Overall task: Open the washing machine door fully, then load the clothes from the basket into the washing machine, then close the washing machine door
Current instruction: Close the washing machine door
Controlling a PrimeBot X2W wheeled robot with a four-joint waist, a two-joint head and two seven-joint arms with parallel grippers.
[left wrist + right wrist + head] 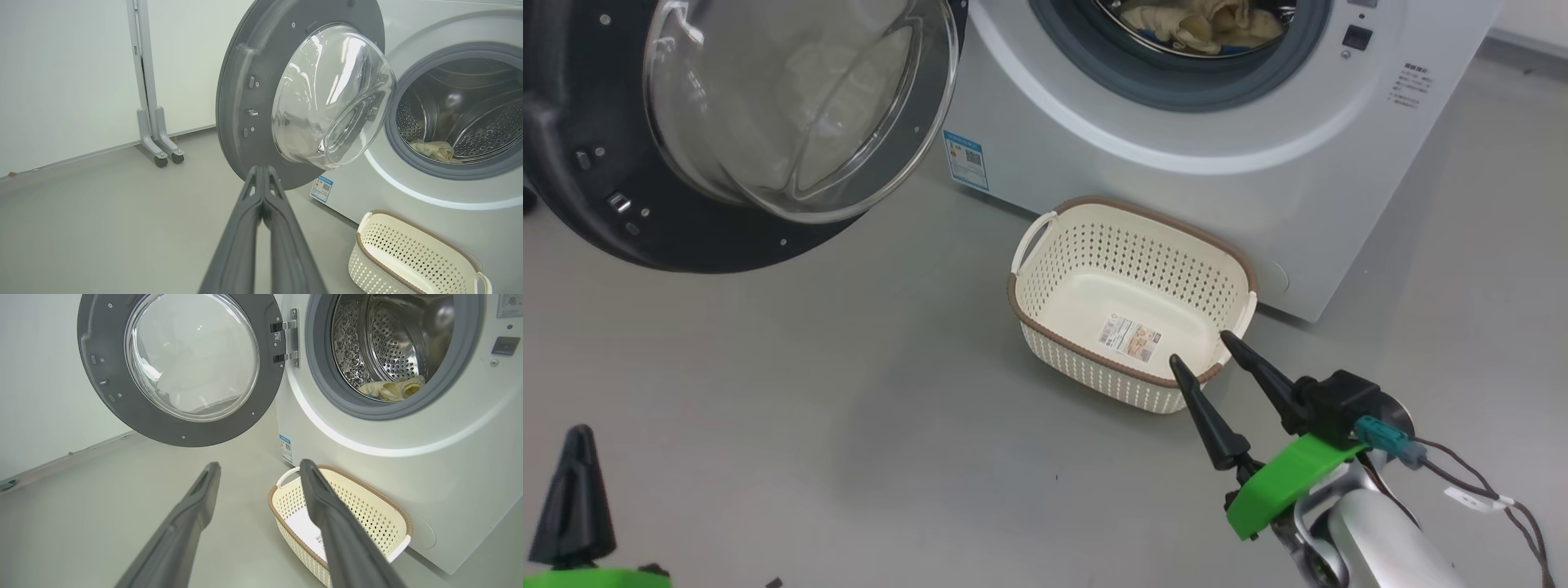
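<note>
1. The left gripper [578,437], two long dark fingers on a green mount, sits at the lower left over the grey floor [849,408]. Its fingers are pressed together along their length with nothing between them, and in the left wrist view their tips point at the lower rim of the door.
2. The washing machine door [792,106], a large round door with a wide dark rim around a clear domed glass window, stands swung wide open to the left of the drum opening, hinged on its right side.
3. A small blue sticker [965,161] is on the lower left corner of the washer's front.
4. The basket [1127,253], small, cream, plastic and rectangular, with perforated sides and a brown rim, stands on the floor just beside the foot of the washer's front. Inside it is only a printed label [1129,337].
5. The washing machine [1217,163], a large white front-loader with a grey rubber seal, stands at the upper right. The clothes [1201,24], pale cream-yellow garments, lie in the bottom of its steel drum.
6. The right gripper [1201,348] hangs over the basket's near right corner, fingers spread wide and holding nothing.
</note>
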